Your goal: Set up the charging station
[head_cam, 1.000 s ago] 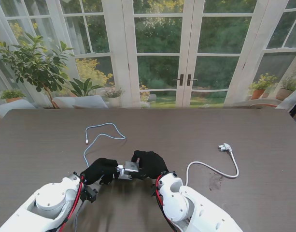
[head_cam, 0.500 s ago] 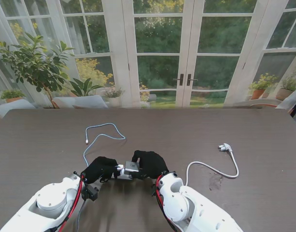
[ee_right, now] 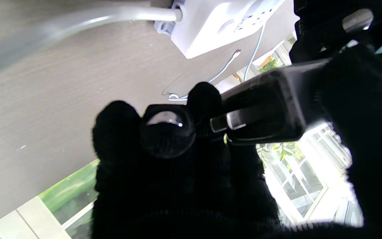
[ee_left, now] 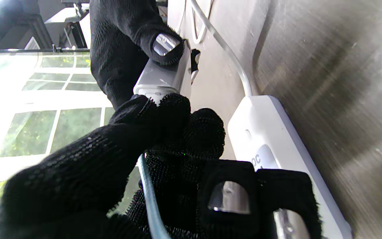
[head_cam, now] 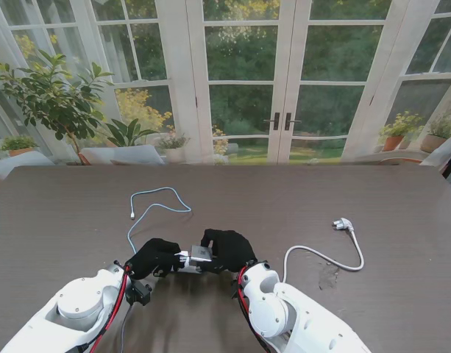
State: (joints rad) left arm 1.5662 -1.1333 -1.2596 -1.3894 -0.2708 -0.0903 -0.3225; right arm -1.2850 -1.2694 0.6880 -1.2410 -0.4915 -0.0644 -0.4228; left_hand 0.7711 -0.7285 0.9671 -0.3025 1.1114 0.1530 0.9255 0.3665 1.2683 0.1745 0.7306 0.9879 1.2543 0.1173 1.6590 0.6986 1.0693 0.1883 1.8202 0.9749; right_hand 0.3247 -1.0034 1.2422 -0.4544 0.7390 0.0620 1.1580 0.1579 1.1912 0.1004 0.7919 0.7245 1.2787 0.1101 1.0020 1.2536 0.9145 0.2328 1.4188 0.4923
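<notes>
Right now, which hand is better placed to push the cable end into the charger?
Left hand: it pinches the light blue cable against the charger, which the right hand only holds.

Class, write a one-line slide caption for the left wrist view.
Both gloved hands meet on a grey charger brick above a white power strip lying on the table.

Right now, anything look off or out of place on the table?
Nothing damaged or spilled. The power strip's plug lies loose on the table, and the blue cable's free end lies unconnected, farther from me.
</notes>
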